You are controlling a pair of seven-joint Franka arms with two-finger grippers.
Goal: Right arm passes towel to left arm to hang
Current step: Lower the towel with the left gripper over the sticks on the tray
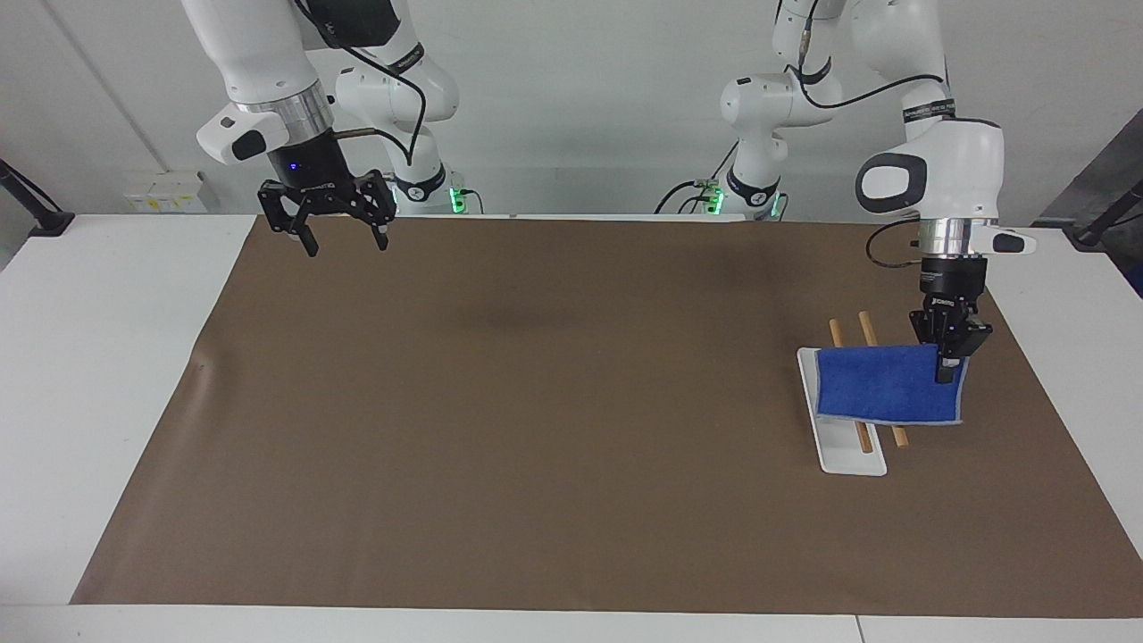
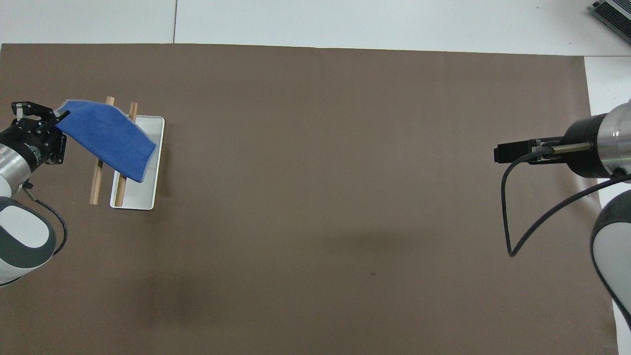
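Observation:
The blue towel spreads across the two wooden rods of a small rack with a white base, toward the left arm's end of the table. My left gripper is shut on the towel's corner, over the mat just beside the rods. In the overhead view the towel slopes down from the left gripper across the rods to the base. My right gripper, with its blue light, is open and empty, raised over the mat's edge at its own end; it also shows in the overhead view.
A brown mat covers most of the white table. A black cable loops from the right wrist. Nothing else stands on the mat between the two arms.

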